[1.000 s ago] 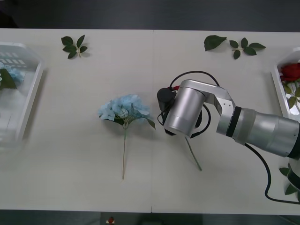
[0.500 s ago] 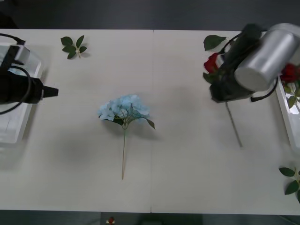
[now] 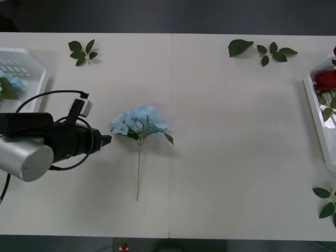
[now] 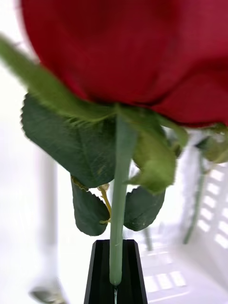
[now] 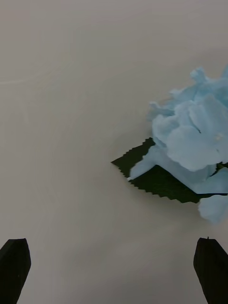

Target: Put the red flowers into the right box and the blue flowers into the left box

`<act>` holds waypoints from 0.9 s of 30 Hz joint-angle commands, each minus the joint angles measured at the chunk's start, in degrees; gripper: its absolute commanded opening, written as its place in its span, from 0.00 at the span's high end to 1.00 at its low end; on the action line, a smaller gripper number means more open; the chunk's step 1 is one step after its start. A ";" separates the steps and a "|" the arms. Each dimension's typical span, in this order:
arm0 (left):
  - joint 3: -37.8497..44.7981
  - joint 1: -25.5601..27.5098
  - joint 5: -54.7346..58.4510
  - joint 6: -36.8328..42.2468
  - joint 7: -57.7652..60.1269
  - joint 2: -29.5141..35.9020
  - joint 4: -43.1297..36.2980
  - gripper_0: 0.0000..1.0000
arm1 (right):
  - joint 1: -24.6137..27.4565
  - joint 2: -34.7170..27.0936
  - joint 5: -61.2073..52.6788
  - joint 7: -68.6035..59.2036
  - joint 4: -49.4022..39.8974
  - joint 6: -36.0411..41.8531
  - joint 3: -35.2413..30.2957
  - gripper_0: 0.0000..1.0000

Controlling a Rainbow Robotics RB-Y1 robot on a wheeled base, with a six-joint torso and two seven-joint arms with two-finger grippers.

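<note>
Front view, far left: the left box [image 3: 23, 100] is seen at the left edge of the frame, cut off by it; a blue bloom and a leaf are already lodged inside.
Left gripper: the left gripper [image 3: 106, 139] is found at centre left, its tips just beside the blue flower [image 3: 139, 123]; in the left wrist view the left gripper [image 5: 114, 270] is spread wide and empty, with the blue bloom [image 5: 194, 142] ahead and to one side of the gap.
Centre: the blue flower is laid flat on the table [image 3: 231, 157], bloom toward the top of the frame, stem running down toward the lower middle.
Upper strip: loose leaf sprigs [image 3: 83, 51] are scattered at upper left and upper right, well apart from the flower.
Far right: the right box [image 3: 317, 113] is cut by the right edge; a red bloom [image 3: 325, 80] is seen inside it.
Right gripper: the right gripper [image 4: 114, 280] is clenched on the stem of a red rose [image 4: 128, 52], with white bin walls below.
Progress: judged well advanced; one blue flower is left on the table and one rose is yet to be released.
Room: wide bare table is offered around the blue flower; the near table edge lies below its stem tip.
</note>
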 commanded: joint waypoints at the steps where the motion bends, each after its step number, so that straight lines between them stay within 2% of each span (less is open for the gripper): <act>1: -4.13 -2.87 -6.72 -0.51 2.95 -4.06 0.09 0.00 | -1.20 -0.79 2.33 5.23 7.07 -3.74 0.19 1.00; 7: -10.89 -3.83 -19.90 -0.25 4.35 -8.36 1.76 0.00 | -1.20 1.67 7.34 11.47 16.47 -12.18 0.19 1.00; 12: -16.61 -4.98 -27.90 -0.07 10.68 -10.74 4.22 0.00 | -1.20 4.40 11.91 12.88 21.48 -17.54 0.19 1.00; 18: -17.92 -5.42 -29.66 -0.07 12.26 -12.85 5.54 0.00 | -1.20 7.39 17.19 12.88 25.79 -22.64 0.10 1.00; 19: -18.01 -5.42 -29.57 -0.07 12.26 -13.11 5.54 0.00 | -1.20 7.82 17.45 12.88 26.14 -23.08 0.19 0.97; 21: -18.45 -5.50 -29.40 -0.07 12.53 -13.55 5.54 0.00 | -1.20 8.00 18.24 12.97 26.40 -23.69 0.19 0.65; 22: -18.63 -5.68 -29.40 0.01 12.70 -13.64 5.54 0.00 | -1.20 8.09 18.50 13.05 26.49 -23.61 0.19 0.53; 24: -18.80 -5.94 -29.31 0.01 12.97 -14.08 5.54 0.00 | -1.20 8.09 18.50 13.49 26.49 -23.25 0.19 0.35; 27: -18.89 -6.21 -29.31 -0.07 12.97 -14.43 5.54 0.00 | -1.20 8.09 16.83 14.37 26.49 -22.55 0.19 0.21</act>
